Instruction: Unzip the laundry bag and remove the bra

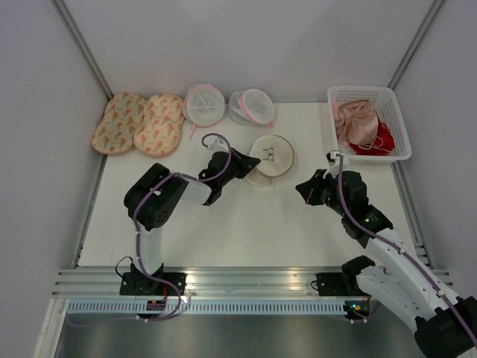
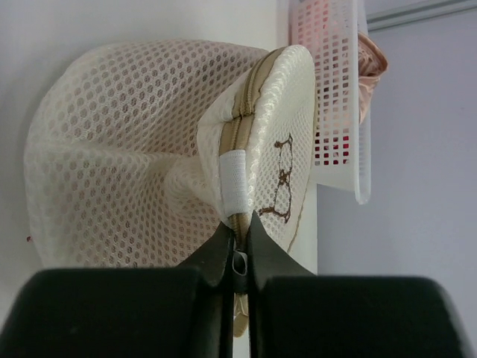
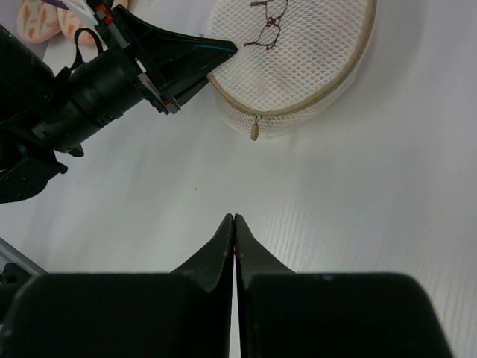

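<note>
Our left jaws clenched on laundry bag (image 2: 112, 149) rim by zip. Right jaws shut, empty. Bag sits mid tabletop (image 1: 246, 224), nearer far edge. Soft, light, floppy mesh; we'd grab zip pull (image 3: 254, 133).

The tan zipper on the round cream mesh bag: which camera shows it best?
The left wrist view: the round cream mesh bag's tan zipper is close up, teeth visible, pinched in the shut left gripper. The right wrist view shows a thin tan line with a dangling tab; the top view only a tan rim.
</note>
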### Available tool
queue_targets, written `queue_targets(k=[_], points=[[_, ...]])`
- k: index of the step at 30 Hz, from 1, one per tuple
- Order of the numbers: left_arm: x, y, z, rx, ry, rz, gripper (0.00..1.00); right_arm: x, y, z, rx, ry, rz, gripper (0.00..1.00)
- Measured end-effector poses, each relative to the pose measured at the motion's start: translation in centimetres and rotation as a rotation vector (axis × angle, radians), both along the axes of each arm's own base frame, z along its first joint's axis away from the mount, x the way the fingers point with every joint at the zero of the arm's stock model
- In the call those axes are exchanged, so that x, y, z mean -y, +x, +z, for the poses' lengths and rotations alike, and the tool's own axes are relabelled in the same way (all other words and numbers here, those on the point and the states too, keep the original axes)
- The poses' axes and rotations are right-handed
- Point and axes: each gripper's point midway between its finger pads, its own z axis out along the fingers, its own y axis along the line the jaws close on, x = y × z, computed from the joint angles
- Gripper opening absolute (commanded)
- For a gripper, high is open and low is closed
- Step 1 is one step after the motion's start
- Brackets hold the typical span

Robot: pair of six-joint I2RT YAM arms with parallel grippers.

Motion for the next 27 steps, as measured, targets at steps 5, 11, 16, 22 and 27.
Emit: queue_targets(k=[5, 11, 16, 22, 27], points=[[-0.6, -1.5, 0.3, -0.004, -0.030, -0.016, 0.02, -0.7, 0.5, -1.7, -0.038, -0.019, -0.005, 0.23], [-2.4, -5.2, 1.3, -0.061, -0.081, -0.006, 0.02, -3.9, 0.4, -5.1, -0.104, -0.075, 0.046, 0.59], [-3.4, -7.8, 3.0, -0.073, -0.113, 0.012, 0.02, -6.3, -0.1, -7.7, -0.143, -0.130, 0.090, 0.56], [-3.9, -8.6, 3.9, -0.082, -0.120, 0.022, 0.02, -9.4, -0.6, -8.2, -0.129, -0.159, 0.139, 0.54], [-4.3, -9.0, 2.6, -0.119, -0.094, 0.035, 0.02, -11.1, -0.8, -6.9, -0.089, -0.144, 0.163, 0.52]])
